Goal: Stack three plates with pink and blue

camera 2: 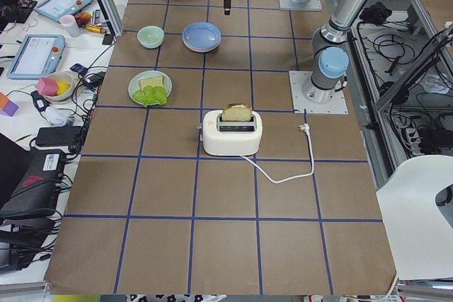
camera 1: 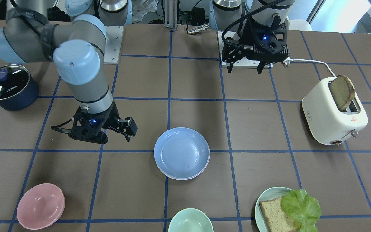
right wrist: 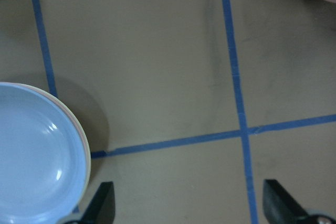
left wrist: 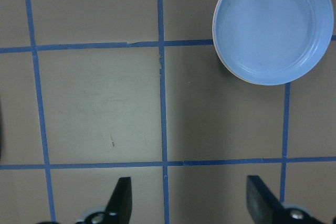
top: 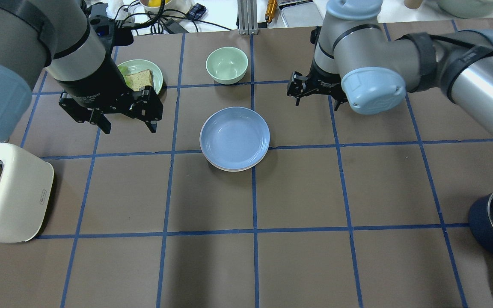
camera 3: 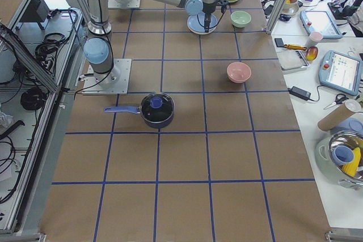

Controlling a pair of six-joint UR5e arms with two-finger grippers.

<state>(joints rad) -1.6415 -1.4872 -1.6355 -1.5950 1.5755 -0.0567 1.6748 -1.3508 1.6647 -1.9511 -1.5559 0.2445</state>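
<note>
A light blue plate [camera 1: 181, 152] lies at the table's middle, on top of a stack; it also shows in the overhead view [top: 234, 137]. Only thin pale pink and cream rims [right wrist: 85, 148] of the plates under it show. My left gripper [top: 129, 125] is open and empty, hovering to the plate's left in the overhead view; its wrist view has the plate [left wrist: 273, 24] at the upper right. My right gripper [top: 315, 97] is open and empty, to the right of the plate; its wrist view has the plate [right wrist: 31, 156] at the lower left.
A pink bowl [camera 1: 40, 206], a green bowl [camera 1: 190, 220] and a teal plate [camera 1: 264, 201] with bread and lettuce stand along the far edge. A white toaster [camera 1: 330, 119] with a bread slice stands on my left, a dark lidded pot [camera 1: 10, 87] on my right.
</note>
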